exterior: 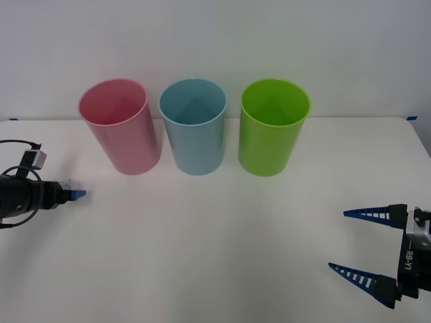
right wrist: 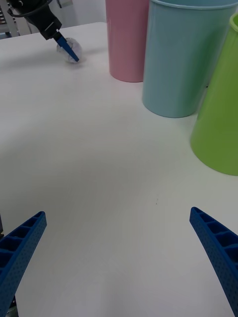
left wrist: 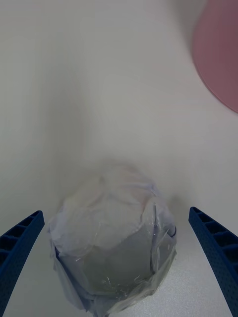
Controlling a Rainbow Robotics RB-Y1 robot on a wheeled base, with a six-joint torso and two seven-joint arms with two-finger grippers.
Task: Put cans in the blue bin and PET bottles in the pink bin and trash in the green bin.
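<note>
Trash (left wrist: 113,237) on table between spread fingers of left pincer (left wrist: 119,267), untouched; right pincer (right wrist: 119,262) spread, idle.

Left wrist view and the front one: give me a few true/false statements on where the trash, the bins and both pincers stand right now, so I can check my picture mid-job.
1. The trash lies on the table between the open fingers of the left pincer. True.
2. The trash is already inside the green bin. False: it is on the table, at the robot's left, near the pink bin.
3. The blue bin stands between the pink and green bins. True.
4. The right pincer is shut on a can. False: it is open and holds nothing, raised at the robot's right.
5. All three bins stand upright. True.
</note>
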